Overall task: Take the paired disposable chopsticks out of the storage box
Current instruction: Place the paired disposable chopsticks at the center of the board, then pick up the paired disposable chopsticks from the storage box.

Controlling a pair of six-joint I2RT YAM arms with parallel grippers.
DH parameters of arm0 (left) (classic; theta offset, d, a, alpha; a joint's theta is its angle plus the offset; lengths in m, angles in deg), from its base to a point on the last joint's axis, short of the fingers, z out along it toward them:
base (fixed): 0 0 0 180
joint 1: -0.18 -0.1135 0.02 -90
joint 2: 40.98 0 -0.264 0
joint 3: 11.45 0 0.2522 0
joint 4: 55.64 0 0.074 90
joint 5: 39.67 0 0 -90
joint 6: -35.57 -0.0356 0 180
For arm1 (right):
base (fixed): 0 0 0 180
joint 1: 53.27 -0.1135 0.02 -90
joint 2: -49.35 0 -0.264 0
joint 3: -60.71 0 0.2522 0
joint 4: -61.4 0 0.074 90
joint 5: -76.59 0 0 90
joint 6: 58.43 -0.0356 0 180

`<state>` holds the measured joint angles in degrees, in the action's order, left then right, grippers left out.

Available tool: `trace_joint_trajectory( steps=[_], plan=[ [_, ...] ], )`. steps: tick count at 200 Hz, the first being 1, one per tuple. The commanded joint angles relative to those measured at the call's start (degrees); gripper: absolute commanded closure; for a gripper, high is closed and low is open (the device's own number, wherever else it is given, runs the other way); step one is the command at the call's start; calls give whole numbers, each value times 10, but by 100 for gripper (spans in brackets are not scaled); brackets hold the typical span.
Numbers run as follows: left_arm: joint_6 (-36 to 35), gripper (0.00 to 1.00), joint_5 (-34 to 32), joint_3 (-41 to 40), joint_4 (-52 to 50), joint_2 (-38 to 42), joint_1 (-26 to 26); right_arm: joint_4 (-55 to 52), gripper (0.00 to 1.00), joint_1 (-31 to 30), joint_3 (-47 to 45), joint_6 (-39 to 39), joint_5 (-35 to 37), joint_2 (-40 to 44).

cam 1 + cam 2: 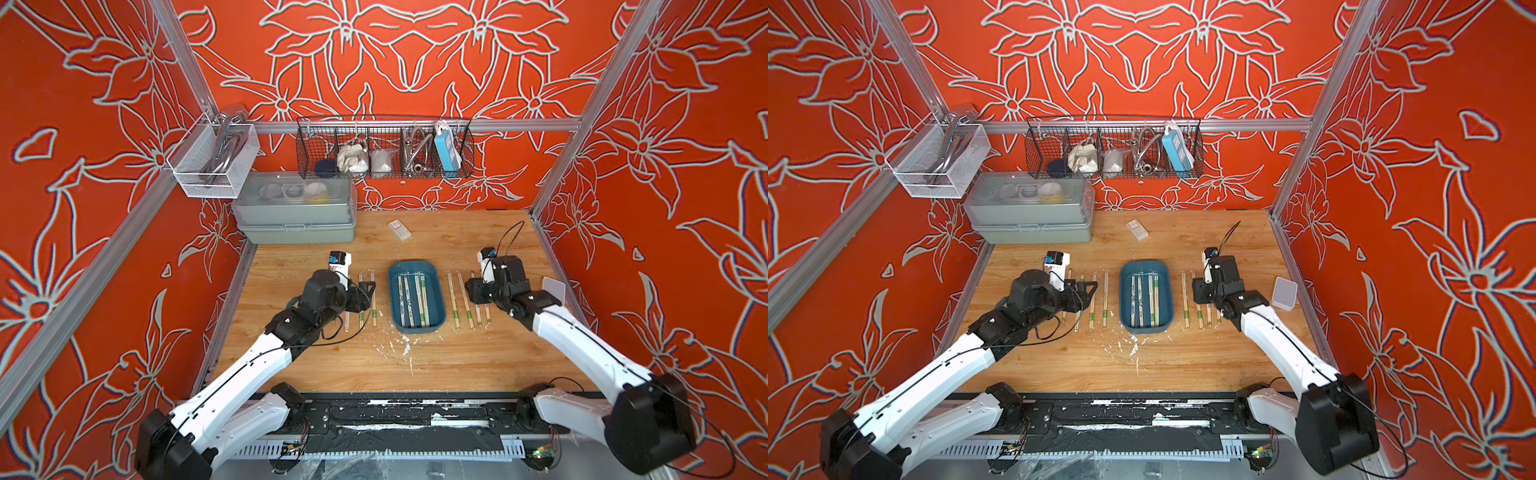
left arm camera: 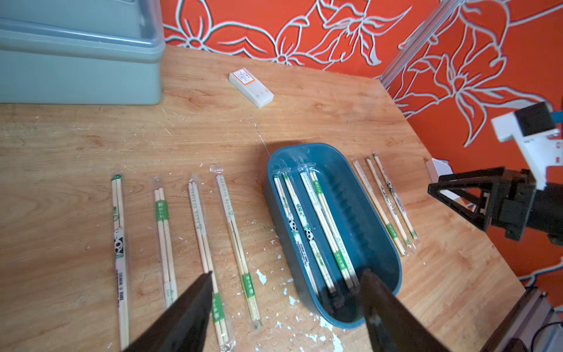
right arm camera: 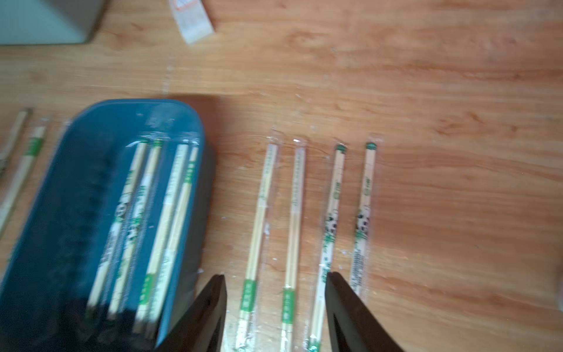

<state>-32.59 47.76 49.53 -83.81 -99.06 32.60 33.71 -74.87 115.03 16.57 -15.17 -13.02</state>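
Likely light, stiff, slick: paired disposable chopsticks (image 2: 316,188) in storage box (image 2: 362,198); pinch mid-length. Left tool (image 2: 288,274), right tool (image 3: 275,274) agape, empty.

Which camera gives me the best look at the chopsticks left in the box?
Left wrist: close and sharp, with the chopsticks in the box countable as four sleeved pairs. The right wrist view shows the chopsticks close too, but blurred. Both top views show them small, from above.
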Motion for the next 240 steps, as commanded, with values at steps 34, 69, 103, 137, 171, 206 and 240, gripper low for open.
trace_joint_trajectory(
  steps=[34,69,103,137,171,206,240],
  plan=[
    [36,39,-52,174,-166,-179,85,210,42,-37,-132,15,-35,68],
    [54,49,-41,278,-217,-297,111,274,41,-45,-165,13,-37,80],
    [59,53,-33,382,-281,-413,117,294,42,-57,-179,16,-32,91],
    [57,60,-36,445,-306,-499,117,279,41,-60,-176,18,-6,93],
    [53,63,-45,492,-319,-566,117,279,41,-59,-174,16,2,91],
    [53,64,-56,523,-325,-607,114,272,41,-59,-170,14,16,87],
    [53,64,-57,536,-335,-639,99,261,41,-60,-164,13,22,81]
  ],
)
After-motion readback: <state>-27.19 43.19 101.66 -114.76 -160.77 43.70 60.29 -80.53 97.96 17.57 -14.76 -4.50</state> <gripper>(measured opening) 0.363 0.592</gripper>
